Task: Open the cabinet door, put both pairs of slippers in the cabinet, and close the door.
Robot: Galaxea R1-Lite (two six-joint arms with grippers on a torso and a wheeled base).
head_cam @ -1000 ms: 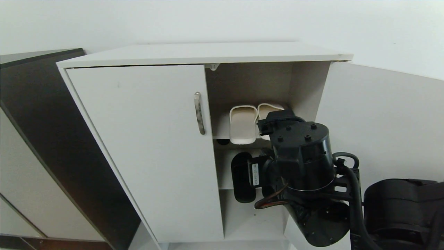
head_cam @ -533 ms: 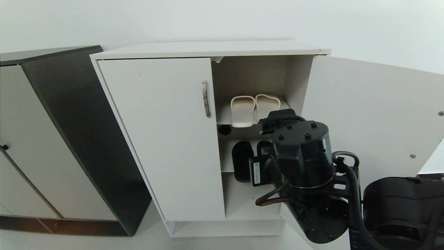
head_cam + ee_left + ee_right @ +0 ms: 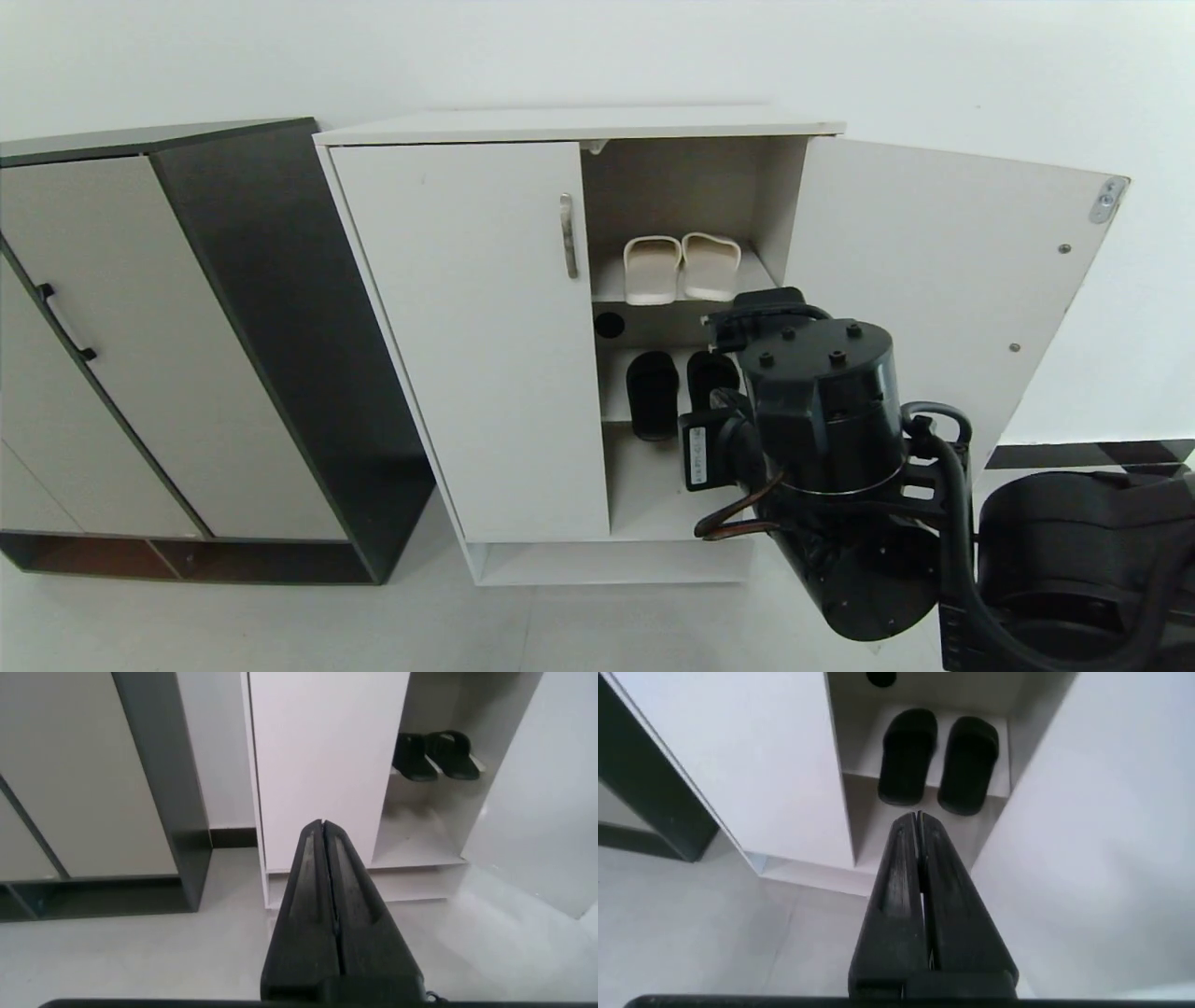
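White slippers (image 3: 651,269) and black slippers (image 3: 652,392) sit inside the cabinet (image 3: 560,124), left end effector (image 3: 322,826) and right end effector (image 3: 920,821) both pinched together, so it looks like only swinging the open door (image 3: 934,299) shut remains.

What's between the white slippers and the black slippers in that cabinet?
Head view: the shelf board under the white slippers, plus a dark round hole.

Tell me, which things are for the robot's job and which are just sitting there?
For the job: white cabinet, open door, white slippers, black slippers.
Just sitting there: dark cabinet.
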